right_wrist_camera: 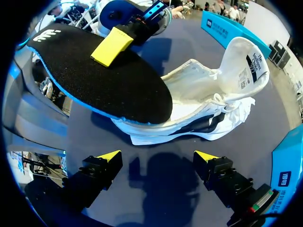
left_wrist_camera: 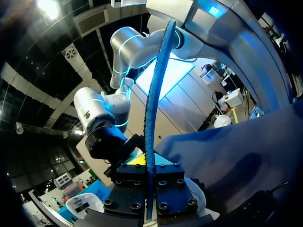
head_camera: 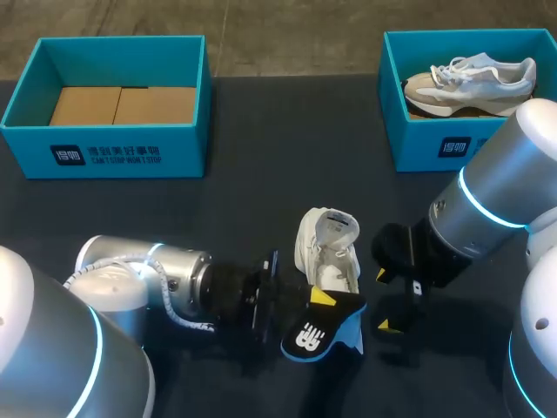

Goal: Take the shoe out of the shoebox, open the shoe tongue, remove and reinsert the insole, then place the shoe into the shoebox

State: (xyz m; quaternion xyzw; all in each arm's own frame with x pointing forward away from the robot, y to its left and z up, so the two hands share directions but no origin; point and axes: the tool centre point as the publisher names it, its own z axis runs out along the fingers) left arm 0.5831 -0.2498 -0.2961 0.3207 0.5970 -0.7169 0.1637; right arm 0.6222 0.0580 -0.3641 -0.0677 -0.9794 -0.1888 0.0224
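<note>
A white shoe [head_camera: 329, 252] lies on the dark table with its tongue pulled open; ahead of my right gripper the same shoe [right_wrist_camera: 213, 104] shows its open mouth. My left gripper [head_camera: 324, 300] is shut on the black, blue-edged insole [head_camera: 320, 331], held just in front of the shoe's heel. The left wrist view shows the insole [left_wrist_camera: 154, 118] edge-on between the fingers of the left gripper [left_wrist_camera: 150, 163]. My right gripper [head_camera: 383, 301] stands open beside the shoe, nothing between its fingers. From the right wrist, the insole [right_wrist_camera: 104, 80] hangs over the shoe's heel, and the right gripper [right_wrist_camera: 158, 158] hovers over bare table.
A teal shoebox [head_camera: 400, 139] at the back right holds a second shoe [head_camera: 470, 80]. Another teal box [head_camera: 113, 152] with a cardboard insert stands at the back left. Both boxes are well behind the grippers.
</note>
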